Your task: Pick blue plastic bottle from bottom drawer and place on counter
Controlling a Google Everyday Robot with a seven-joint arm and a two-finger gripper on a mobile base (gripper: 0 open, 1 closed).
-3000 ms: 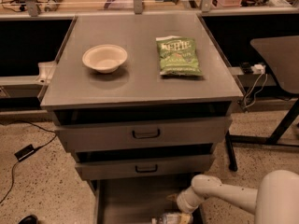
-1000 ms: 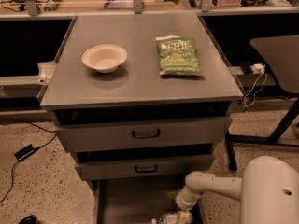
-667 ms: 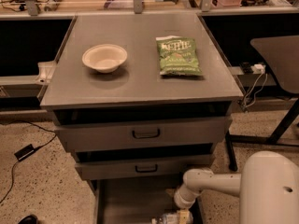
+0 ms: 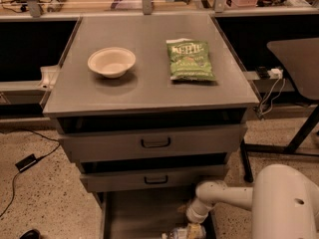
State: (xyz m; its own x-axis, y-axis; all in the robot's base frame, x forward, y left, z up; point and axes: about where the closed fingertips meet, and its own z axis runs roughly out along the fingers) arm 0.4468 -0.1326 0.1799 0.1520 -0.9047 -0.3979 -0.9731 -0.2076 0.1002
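The blue plastic bottle (image 4: 175, 232) lies on its side at the front of the open bottom drawer (image 4: 134, 213), cut off by the lower edge of the camera view. My gripper (image 4: 193, 229) reaches down into the drawer from the right and sits right against the bottle's right end, mostly hidden by the white wrist (image 4: 200, 212). The counter (image 4: 144, 86) is the grey cabinet top above.
A cream bowl (image 4: 111, 61) and a green chip bag (image 4: 190, 59) sit on the counter. Two grey drawers with black handles (image 4: 155, 143) (image 4: 155, 179) stand slightly open above the bottom one. A dark table (image 4: 296, 59) stands to the right. A cable and adapter (image 4: 25, 162) lie on the floor at left.
My arm has barely moved in the bottom drawer, keeping the gripper at the bottle. The bowl and chip bag have not moved.
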